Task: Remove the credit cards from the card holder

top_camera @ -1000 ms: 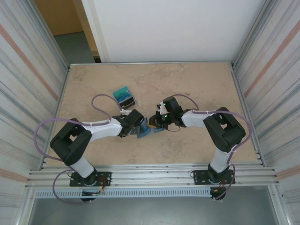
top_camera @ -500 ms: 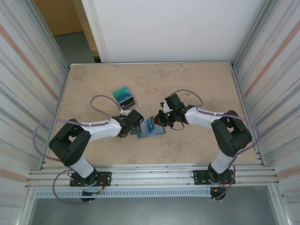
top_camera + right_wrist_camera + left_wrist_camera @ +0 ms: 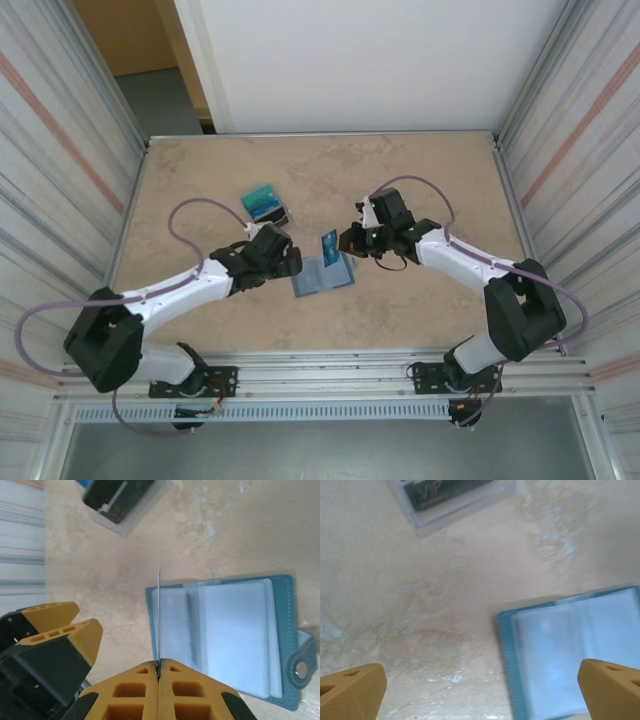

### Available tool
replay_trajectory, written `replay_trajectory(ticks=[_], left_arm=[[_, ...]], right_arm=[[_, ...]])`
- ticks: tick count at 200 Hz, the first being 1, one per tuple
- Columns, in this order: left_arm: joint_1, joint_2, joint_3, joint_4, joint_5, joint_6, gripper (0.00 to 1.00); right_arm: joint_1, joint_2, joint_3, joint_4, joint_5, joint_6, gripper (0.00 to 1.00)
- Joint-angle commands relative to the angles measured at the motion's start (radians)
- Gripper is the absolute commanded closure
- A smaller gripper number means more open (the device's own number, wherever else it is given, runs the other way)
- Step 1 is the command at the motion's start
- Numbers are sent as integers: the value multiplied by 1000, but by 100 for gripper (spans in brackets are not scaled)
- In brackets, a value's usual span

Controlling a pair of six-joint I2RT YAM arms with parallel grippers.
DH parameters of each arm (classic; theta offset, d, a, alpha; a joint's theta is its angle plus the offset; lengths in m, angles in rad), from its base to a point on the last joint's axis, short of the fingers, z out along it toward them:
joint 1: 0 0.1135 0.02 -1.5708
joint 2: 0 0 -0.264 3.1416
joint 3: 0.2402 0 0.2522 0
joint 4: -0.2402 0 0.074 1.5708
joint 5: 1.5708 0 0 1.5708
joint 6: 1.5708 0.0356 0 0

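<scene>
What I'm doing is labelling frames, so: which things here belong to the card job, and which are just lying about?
Job in hand:
- card holder, lying open on the table
- credit card, pinched on edge in the shut right pincer
- card pile in a clear tray
- left pincer, open beside the holder

Just there:
- lilac cables
- aluminium rails at the near edge

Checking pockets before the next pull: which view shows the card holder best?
Right wrist: the card holder lies open, nearly whole, pockets facing the camera. Left wrist catches a blurred part; top external shows it small.
</scene>
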Motion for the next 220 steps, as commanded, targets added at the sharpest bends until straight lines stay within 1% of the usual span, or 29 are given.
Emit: replay_trajectory(ticks=[1,30,43,53,65,77,106,140,162,194,220], left_arm=[[28,-82,-33,137,135,15,1],[90,-155,-96,371,338,-3,3],[116,-162,-97,435,411,-13,5],[128,-158,-85,456,446,-17,7],[134,-148,-70,470,462,-17,7],[141,-138,-63,494,480,-24,11],[159,-115,-76,617,534,-57,24],[160,-99,-78,700,577,-56,40],[161,-87,-76,722,604,-59,53],[161,-89,-78,725,612,-47,77],[161,-106,-52,657,602,16,93]], right_arm=[[-12,-37,-16,100,-78,25,100],[-33,-26,-36,277,-194,129,100],[-36,-15,-41,363,-239,183,100],[-36,-5,-40,425,-265,224,100],[-36,2,-43,490,-289,267,100],[-36,6,-43,544,-306,304,100],[-33,7,-41,609,-327,354,100],[-24,9,-44,625,-332,370,100],[-21,19,-46,659,-335,392,100],[-10,37,-46,674,-335,401,100],[-6,50,-51,671,-335,398,100]])
